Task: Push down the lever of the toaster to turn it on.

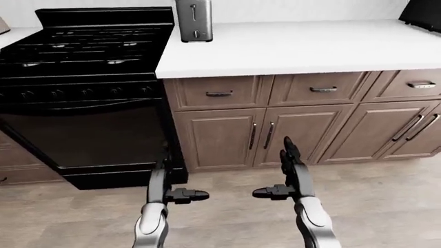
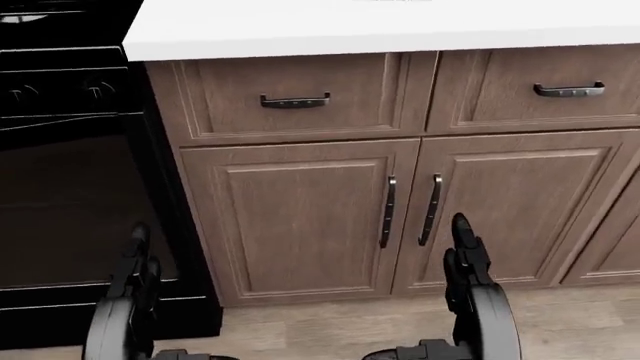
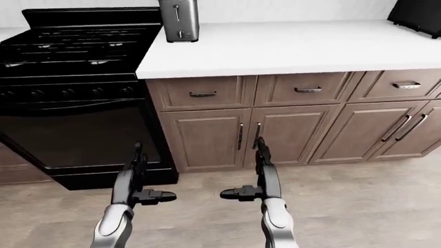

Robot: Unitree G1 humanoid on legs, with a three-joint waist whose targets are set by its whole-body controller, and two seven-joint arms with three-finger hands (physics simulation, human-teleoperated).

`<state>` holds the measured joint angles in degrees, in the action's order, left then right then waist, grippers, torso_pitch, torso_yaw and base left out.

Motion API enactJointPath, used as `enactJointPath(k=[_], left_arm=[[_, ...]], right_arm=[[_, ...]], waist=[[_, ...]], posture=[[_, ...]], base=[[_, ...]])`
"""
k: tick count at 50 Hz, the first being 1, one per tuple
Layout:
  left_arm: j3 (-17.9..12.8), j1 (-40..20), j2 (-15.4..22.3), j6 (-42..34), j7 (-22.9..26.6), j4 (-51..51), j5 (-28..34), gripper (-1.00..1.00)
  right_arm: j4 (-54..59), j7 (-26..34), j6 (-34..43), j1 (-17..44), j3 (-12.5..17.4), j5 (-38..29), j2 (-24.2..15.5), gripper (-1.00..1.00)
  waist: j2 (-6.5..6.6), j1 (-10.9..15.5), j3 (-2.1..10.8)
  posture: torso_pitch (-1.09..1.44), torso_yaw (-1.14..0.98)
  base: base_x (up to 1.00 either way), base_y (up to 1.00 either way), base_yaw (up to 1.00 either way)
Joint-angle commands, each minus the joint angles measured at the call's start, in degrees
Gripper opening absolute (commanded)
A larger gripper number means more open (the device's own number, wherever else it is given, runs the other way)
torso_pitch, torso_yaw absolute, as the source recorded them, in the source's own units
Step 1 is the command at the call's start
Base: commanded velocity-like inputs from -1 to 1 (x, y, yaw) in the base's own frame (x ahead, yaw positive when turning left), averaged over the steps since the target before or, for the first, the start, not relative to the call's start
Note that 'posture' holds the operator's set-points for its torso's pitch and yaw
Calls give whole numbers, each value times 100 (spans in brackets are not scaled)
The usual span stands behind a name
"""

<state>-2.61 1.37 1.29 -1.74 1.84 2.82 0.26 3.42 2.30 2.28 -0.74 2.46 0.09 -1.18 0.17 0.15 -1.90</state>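
A home kitchen, seen from standing height.

The white countertop is the landmark: under it run brown panelled drawers and cabinet doors with dark metal handles, down to a pale wood-plank floor. Butted against the countertop's left end in the left-eye view stands a black gas range with burner grates on top, a row of knobs and a dark oven door below. On the countertop, close to that left end and by the white wall, sits a steel toaster. A dark appliance shows at the countertop's far right.
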Motion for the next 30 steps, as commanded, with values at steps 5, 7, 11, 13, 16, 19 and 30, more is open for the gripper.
enactJointPath(k=[5, 7, 11, 13, 16, 19, 30], left_arm=[[45, -116, -11, 219, 34, -221, -13, 100], [47, -118, -12, 188, 30, -251, -11, 100], [45, -123, -11, 192, 31, -242, -12, 100], [49, -121, -13, 157, 29, -276, -12, 100], [40, -135, -12, 218, 31, -201, -18, 100], [42, -133, -14, 197, 27, -224, -19, 100], [45, -137, -14, 200, 23, -222, -26, 100]], right_arm=[[-284, -29, -189, 97, 41, 5, -33, 100], [-350, -33, -140, 78, 31, 4, -26, 100], [-332, -32, -150, 82, 36, 5, -28, 100], [-349, -34, -129, 82, 36, 5, -28, 100], [-348, -33, -131, 83, 40, 8, -28, 100], [-324, -35, -146, 90, 44, 7, -30, 100], [-226, -54, -290, 124, 90, 50, -51, 100]], waist=[[-357, -37, 80], [-312, -114, 98], [-347, -94, 161], [-251, -83, 122], [-19, -87, 64], [481, -88, 153], [69, -7, 68]], posture=[[0, 0], [0, 0], [0, 0], [0, 0], [0, 0], [0, 0], [0, 0]], base=[[0, 25, 0], [0, 25, 0], [0, 25, 0], [0, 26, 0], [0, 25, 0], [0, 26, 0], [0, 14, 0]])
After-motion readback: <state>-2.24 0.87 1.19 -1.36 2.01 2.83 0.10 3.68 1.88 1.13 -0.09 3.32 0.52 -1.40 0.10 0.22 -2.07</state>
